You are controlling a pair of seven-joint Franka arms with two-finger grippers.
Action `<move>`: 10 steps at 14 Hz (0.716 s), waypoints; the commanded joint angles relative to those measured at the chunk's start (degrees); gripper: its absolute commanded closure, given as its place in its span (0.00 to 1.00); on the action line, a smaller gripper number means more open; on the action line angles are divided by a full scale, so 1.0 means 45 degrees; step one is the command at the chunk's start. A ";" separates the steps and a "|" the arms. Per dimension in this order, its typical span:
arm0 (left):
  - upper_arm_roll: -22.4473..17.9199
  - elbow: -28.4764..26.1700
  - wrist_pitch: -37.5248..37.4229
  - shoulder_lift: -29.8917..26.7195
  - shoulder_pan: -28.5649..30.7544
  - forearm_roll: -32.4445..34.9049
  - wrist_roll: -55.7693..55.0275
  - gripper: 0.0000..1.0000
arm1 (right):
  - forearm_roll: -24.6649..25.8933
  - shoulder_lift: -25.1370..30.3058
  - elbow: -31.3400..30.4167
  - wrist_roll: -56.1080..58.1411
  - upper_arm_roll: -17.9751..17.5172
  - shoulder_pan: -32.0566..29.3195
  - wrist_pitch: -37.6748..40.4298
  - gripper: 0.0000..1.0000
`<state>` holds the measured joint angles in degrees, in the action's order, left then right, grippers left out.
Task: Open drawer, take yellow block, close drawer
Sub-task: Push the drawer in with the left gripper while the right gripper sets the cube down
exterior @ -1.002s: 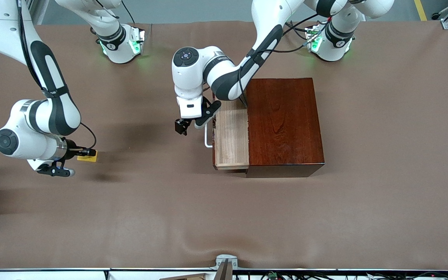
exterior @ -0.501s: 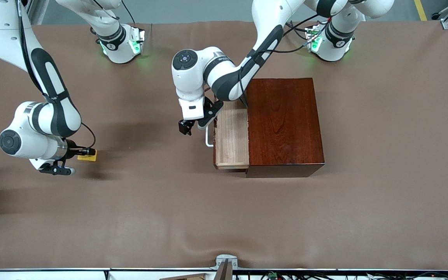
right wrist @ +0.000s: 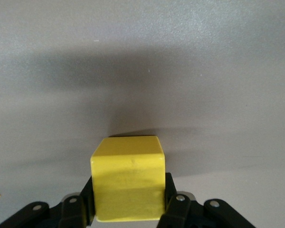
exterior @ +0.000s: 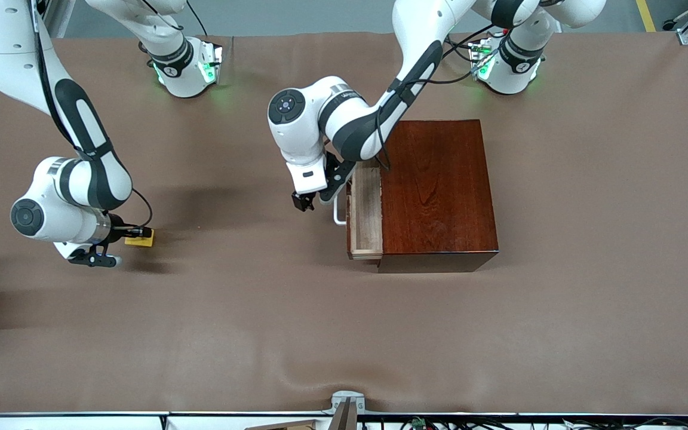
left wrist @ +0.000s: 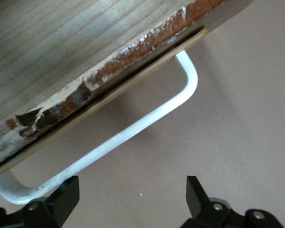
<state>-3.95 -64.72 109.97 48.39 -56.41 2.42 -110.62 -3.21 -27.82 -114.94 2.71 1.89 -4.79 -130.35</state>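
Front view: the pale light-wood drawer (exterior: pixel 366 212) with its white U-shaped bar handle (exterior: pixel 337 214) juts partly out at nine o'clock from the glossy dark reddish-brown wooden box (exterior: pixel 436 192) on the brown table cover (exterior: pixel 344 334). The left gripper (exterior: pixel 310 202) sits just beside the handle.

The right gripper (exterior: pixel 136 234) hangs over the cover toward the right arm's end, pinching the small bright yellow cube (exterior: pixel 141 239).

Left wrist view: the fingers (left wrist: pixel 61 202) stand spread, the left one against the handle (left wrist: pixel 133 133).

Right wrist view: the jaws clamp the cube (right wrist: pixel 128 183) from both sides.
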 commanded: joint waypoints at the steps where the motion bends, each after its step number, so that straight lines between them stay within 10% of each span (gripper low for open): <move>1: -0.0117 -0.0246 -0.0997 -0.0168 0.0288 0.0301 0.0030 0.00 | 0.0147 0.0224 -0.0103 0.0061 -0.0205 -0.0206 0.0041 0.00; 10: -0.0117 -0.0402 -0.1993 -0.0246 0.0894 0.0223 0.0050 0.00 | -0.0029 0.0576 0.4229 -0.0094 -0.0302 -0.0010 0.6228 0.00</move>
<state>-3.93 -64.87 102.89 48.31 -53.43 2.30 -111.08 -3.25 -25.72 -99.91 2.70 0.96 -4.57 -106.71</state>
